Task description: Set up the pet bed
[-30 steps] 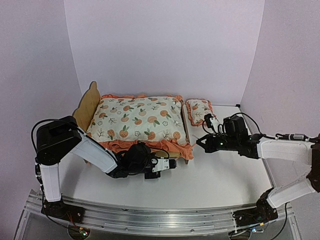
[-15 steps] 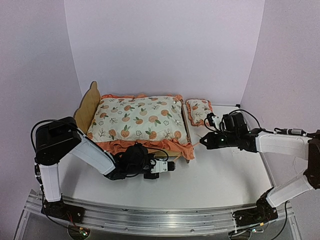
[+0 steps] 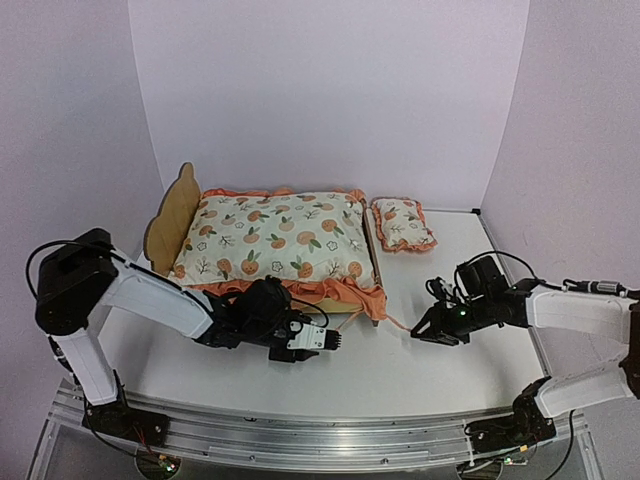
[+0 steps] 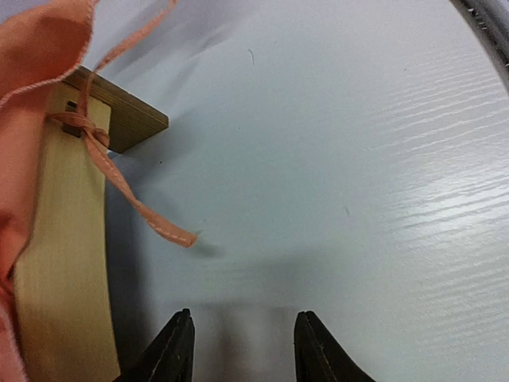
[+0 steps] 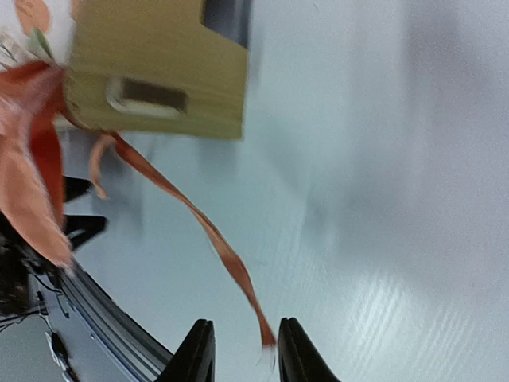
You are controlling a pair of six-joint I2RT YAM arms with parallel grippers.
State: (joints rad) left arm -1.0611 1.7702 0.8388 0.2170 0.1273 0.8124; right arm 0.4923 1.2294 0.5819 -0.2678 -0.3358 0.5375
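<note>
The pet bed [image 3: 168,215], light plywood with a scalloped headboard, stands at the back left with a fruit-print cushion [image 3: 275,237] on it. In front of the bed's near side, my left gripper [image 3: 337,341] is open and low over the table. In the left wrist view the gripper [image 4: 243,322] holds nothing, and an orange ribbon [image 4: 135,208] tied at the frame corner [image 4: 119,119] hangs loose ahead. My right gripper [image 3: 415,333] is open near the footboard corner. The tip of a second orange ribbon [image 5: 215,239] trails between the right gripper's [image 5: 245,328] parted jaws.
A small matching fruit-print pillow [image 3: 402,223] lies on the table to the right of the footboard. The white table [image 3: 400,375] ends at a metal rail [image 3: 300,425] in front, and pale walls close in the back and sides.
Both grippers have opened from shut. The right gripper has pulled back from the footboard corner toward the table's front, drawing its ribbon out. The left arm's elbow swung left.
</note>
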